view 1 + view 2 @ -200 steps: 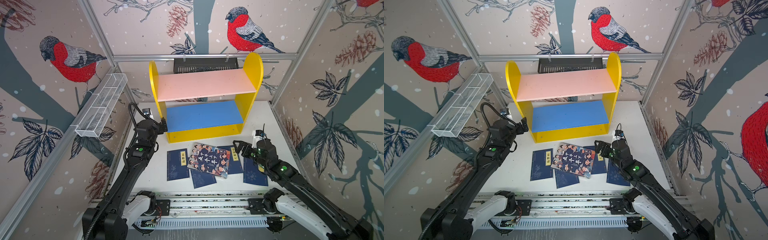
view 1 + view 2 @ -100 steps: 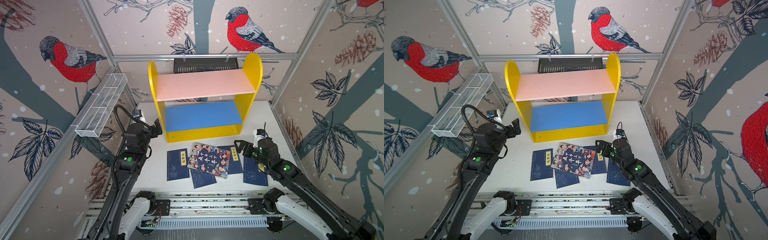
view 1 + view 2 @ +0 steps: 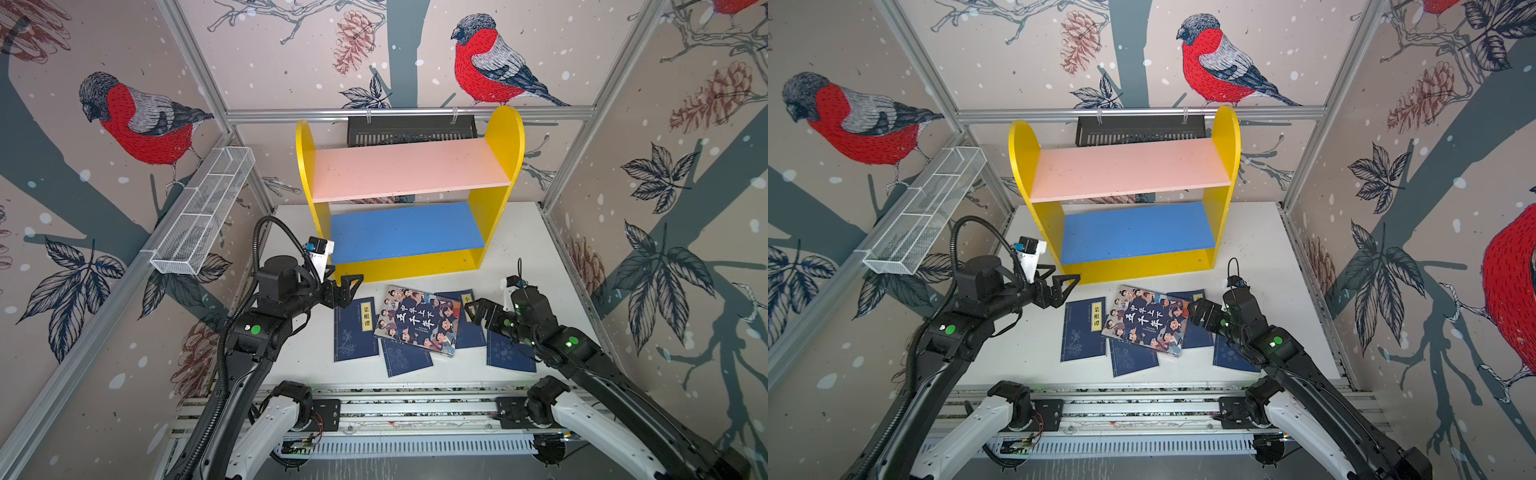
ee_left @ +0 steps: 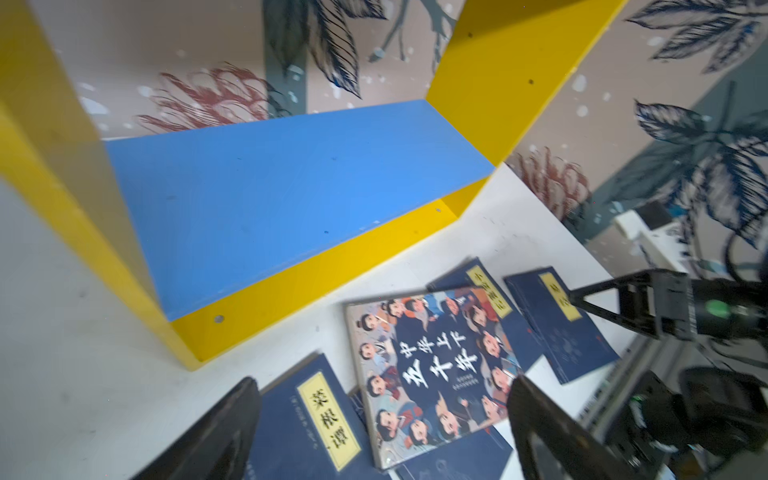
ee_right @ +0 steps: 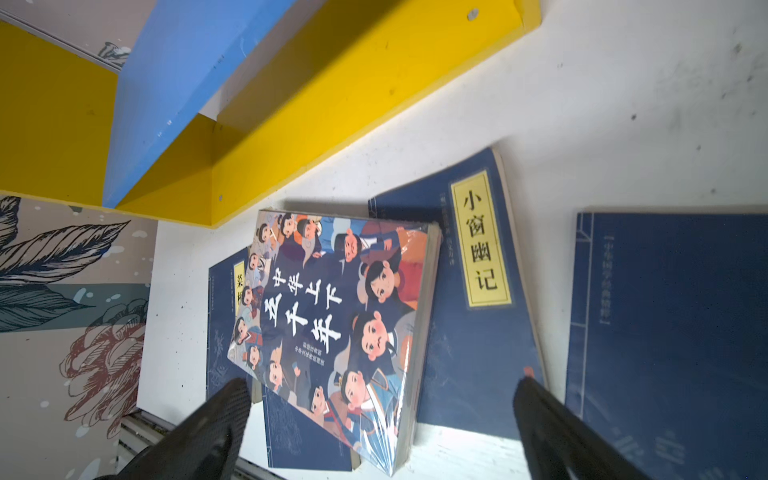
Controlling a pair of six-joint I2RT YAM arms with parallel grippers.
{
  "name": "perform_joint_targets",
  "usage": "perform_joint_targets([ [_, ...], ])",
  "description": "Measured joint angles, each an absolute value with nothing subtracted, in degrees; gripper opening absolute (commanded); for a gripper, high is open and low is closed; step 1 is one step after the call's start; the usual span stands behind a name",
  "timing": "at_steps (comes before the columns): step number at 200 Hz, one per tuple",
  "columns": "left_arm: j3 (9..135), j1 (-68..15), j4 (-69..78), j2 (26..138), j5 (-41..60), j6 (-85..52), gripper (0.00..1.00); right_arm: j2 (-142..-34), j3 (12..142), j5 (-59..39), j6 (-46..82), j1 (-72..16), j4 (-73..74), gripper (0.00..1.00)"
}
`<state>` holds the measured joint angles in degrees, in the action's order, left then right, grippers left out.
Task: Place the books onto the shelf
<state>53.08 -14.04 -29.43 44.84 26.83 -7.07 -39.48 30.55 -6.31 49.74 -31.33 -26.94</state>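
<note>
The shelf (image 3: 496,166) has yellow sides, a pink upper board (image 3: 409,168) and a blue lower board (image 3: 405,232), both bare, and stands at the back of the white table. In front of it the books lie flat: a colourful cartoon-cover book (image 3: 417,320) overlapping navy ones (image 3: 353,332) (image 3: 405,357) (image 3: 471,332) (image 3: 509,353). My left gripper (image 3: 347,282) (image 4: 382,386) hovers open above the leftmost navy book's (image 4: 299,419) far edge. Just right of the cartoon book (image 5: 332,316), my right gripper (image 3: 473,311) (image 5: 380,382) hangs open over a labelled navy book (image 5: 478,291).
A white wire mesh basket (image 3: 203,212) hangs on the left wall. A black slotted tray (image 3: 411,129) hangs on the rear rail behind the shelf. Metal rails (image 3: 415,409) run along the table's front edge. Patterned walls close in on three sides.
My left gripper has swung away from the shelf's left front corner, rightward and nearer, to above the leftmost navy book. The right gripper has barely moved.
</note>
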Motion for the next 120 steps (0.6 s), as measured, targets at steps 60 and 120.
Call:
perform_joint_targets([
  [60, 51.3, -24.6, -30.0, 49.7, 35.9, -10.4, 0.93, -38.6, 25.1, -12.3, 53.5, -31.4, -26.7, 1.0],
  [120, 44.1, -35.2, -24.4, 52.8, 27.4, -12.2, 0.91, -42.4, 22.2, -16.5, 55.5, -31.4, -23.2, 0.99],
])
